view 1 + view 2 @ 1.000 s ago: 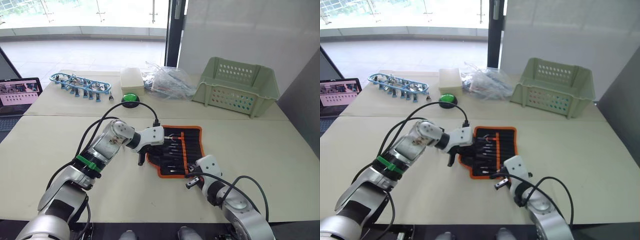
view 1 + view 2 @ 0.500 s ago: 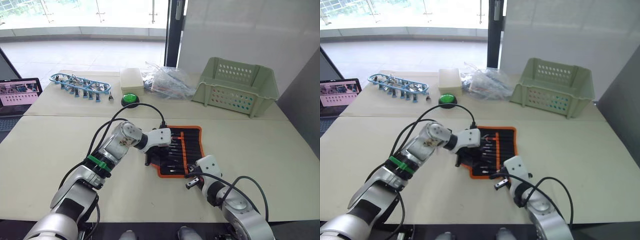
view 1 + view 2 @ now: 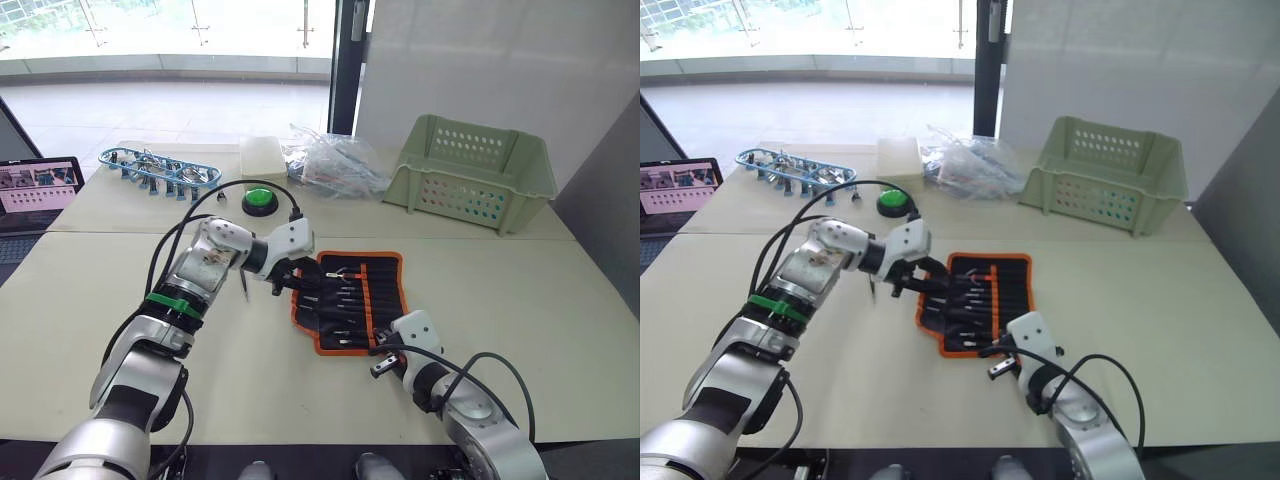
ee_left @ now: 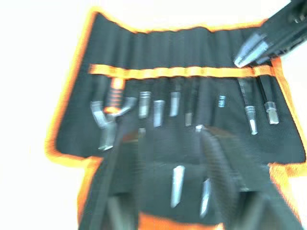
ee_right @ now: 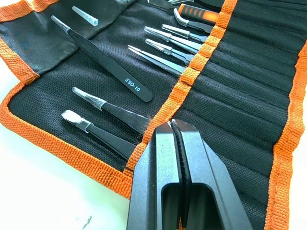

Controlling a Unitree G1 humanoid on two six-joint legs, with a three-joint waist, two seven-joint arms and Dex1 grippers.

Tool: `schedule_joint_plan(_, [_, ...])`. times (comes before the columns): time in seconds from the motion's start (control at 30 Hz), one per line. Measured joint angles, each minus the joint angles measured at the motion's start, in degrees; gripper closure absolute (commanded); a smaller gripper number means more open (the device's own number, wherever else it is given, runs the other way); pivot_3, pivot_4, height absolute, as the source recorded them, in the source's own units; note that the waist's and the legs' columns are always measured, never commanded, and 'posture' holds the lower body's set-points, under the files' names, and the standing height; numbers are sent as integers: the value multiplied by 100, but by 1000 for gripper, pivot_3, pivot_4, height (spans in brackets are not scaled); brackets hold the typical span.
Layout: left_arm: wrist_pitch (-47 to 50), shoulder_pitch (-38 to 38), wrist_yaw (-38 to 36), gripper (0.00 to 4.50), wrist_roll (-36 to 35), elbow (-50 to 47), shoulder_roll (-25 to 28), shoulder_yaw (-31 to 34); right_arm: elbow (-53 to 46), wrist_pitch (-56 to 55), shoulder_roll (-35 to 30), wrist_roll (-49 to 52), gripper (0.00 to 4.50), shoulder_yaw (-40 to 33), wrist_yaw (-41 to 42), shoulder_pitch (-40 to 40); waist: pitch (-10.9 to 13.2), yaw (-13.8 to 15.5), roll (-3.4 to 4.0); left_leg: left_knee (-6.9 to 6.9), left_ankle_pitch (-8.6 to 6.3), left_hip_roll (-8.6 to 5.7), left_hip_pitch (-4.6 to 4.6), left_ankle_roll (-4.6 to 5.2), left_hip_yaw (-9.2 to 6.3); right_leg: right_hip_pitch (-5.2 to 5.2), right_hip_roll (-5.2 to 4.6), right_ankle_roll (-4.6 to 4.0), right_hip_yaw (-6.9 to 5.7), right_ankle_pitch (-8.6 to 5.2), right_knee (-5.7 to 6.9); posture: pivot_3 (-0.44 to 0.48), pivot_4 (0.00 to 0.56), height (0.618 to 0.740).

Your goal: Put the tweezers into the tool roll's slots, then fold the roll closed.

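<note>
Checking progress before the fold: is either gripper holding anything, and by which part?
Right gripper is shut on nothing above the black orange-trimmed fabric tool roll. Left gripper is at its edge; hold unclear.

This looks like a lab or test room in an office building: a pale table (image 3: 90,290) carries a green push-button (image 3: 260,199), with a laptop (image 3: 38,185) (screen lit) to its left and floor-to-ceiling windows (image 3: 170,30) behind it.
</note>
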Motion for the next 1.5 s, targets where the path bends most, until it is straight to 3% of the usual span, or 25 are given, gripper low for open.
schedule_joint_plan(0.07, [-395,69,-97,714,-24,142,-6,45,6,0,14,-6,4500,0,-9,-1,0,2,0,2,0,0,0,0,0,0,0,0,0,0,3,0,150,713])
schedule_joint_plan(0.3, [-1394,136,-354,714,-33,813,-383,18,33,0,93,-15,4500,27,-87,-25,0,-11,0,30,0,-1,3,0,-1,-1,2,-1,1,-1,41,0,150,713])
schedule_joint_plan(0.6, [-2049,130,-302,714,522,1917,-589,-175,-8,0,93,-21,4500,37,-129,14,0,-7,0,42,0,-2,3,1,-5,0,3,-1,1,-1,52,0,150,713])
schedule_joint_plan(1.0, [-2136,-8,-491,4486,605,2291,-671,-153,-11,0,93,-22,4500,61,-161,33,0,-8,-1,73,-1,-3,1,2,-10,3,4,0,0,-2,77,0,150,713])
schedule_joint_plan(1.33, [-2056,-35,-458,4486,566,2321,-580,2,22,0,93,-43,4500,90,-166,17,0,-23,-1,73,-1,-3,1,3,-13,3,6,0,0,-2,80,0,150,713])
schedule_joint_plan(1.5, [-1378,110,-632,4486,199,1358,-122,413,55,0,93,-46,4500,129,-160,-16,0,-65,0,73,-1,-2,1,3,-18,2,6,0,-1,-2,83,0,150,713])
